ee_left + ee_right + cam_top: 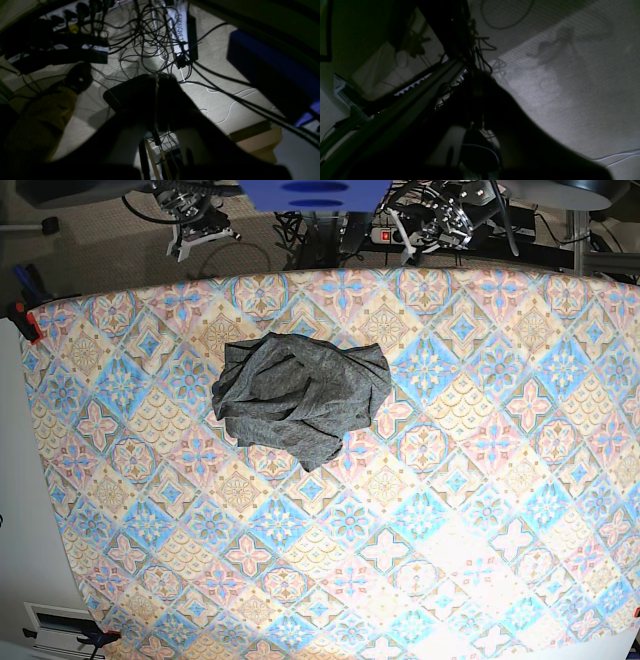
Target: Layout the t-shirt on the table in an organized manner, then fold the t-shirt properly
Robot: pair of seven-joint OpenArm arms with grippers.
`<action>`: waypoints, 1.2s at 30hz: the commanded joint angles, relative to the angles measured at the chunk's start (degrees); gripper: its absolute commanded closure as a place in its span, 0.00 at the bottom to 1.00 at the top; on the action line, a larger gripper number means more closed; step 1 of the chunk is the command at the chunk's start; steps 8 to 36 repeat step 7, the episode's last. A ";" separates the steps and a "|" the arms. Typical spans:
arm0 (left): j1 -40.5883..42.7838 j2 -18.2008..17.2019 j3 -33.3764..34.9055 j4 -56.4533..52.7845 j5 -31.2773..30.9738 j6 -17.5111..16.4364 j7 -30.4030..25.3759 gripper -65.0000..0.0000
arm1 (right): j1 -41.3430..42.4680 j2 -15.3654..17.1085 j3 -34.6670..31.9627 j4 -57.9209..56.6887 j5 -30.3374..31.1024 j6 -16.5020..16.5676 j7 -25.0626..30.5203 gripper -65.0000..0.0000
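A tangle of black cables [147, 37] lies on a pale carpet [220, 62] in the left wrist view. A white power strip [75, 15] with dark plugs sits at the upper left, and a white printed band [181, 27] lies beside a black adapter [192, 35]. Thin white cables [232, 105] run over the carpet. A blue box [272, 65] stands at the right, a cardboard box [260, 140] is below it. In the base view, a red clamp [30, 323] holds the left edge.
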 commanded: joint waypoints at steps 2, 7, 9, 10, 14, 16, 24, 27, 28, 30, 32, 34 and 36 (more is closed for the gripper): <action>0.00 0.10 -0.03 0.03 0.25 -0.25 0.14 1.00 | -0.15 0.39 0.05 0.08 0.11 0.11 0.42 1.00; -0.26 0.19 -0.03 -0.06 0.25 -0.25 0.14 1.00 | 0.03 0.39 -4.08 0.08 0.02 0.29 0.42 1.00; -0.26 0.19 -0.03 -0.06 0.25 -0.25 0.14 1.00 | 0.03 0.39 -4.08 0.08 0.02 0.29 0.42 1.00; -0.26 0.19 -0.03 -0.06 0.25 -0.25 0.14 1.00 | 0.03 0.39 -4.08 0.08 0.02 0.29 0.42 1.00; -0.26 0.19 -0.03 -0.06 0.25 -0.25 0.14 1.00 | 0.03 0.39 -4.08 0.08 0.02 0.29 0.42 1.00; -0.26 0.19 -0.03 -0.06 0.25 -0.25 0.14 1.00 | 0.03 0.39 -4.08 0.08 0.02 0.29 0.42 1.00; -0.26 0.19 -0.03 -0.06 0.25 -0.25 0.14 1.00 | 0.03 0.39 -4.08 0.08 0.02 0.29 0.42 1.00; -0.26 0.19 -0.03 -0.06 0.25 -0.25 0.14 1.00 | 0.03 0.39 -4.08 0.08 0.02 0.29 0.42 1.00; -0.26 0.19 -0.03 -0.06 0.25 -0.25 0.14 1.00 | 0.03 0.39 -4.08 0.08 0.02 0.29 0.42 1.00; -0.26 0.19 -0.03 -0.06 0.25 -0.25 0.14 1.00 | 0.03 0.39 -4.08 0.08 0.02 0.29 0.42 1.00; -0.26 0.19 -0.03 -0.06 0.25 -0.25 0.14 1.00 | 0.03 0.39 -4.08 0.08 0.02 0.29 0.42 1.00; -0.26 0.19 -0.03 -0.06 0.25 -0.25 0.14 1.00 | 0.03 0.39 -4.08 0.08 0.02 0.29 0.42 1.00; -0.26 0.19 -0.03 -0.06 0.25 -0.25 0.14 1.00 | 0.03 0.39 -4.08 0.08 0.02 0.29 0.42 1.00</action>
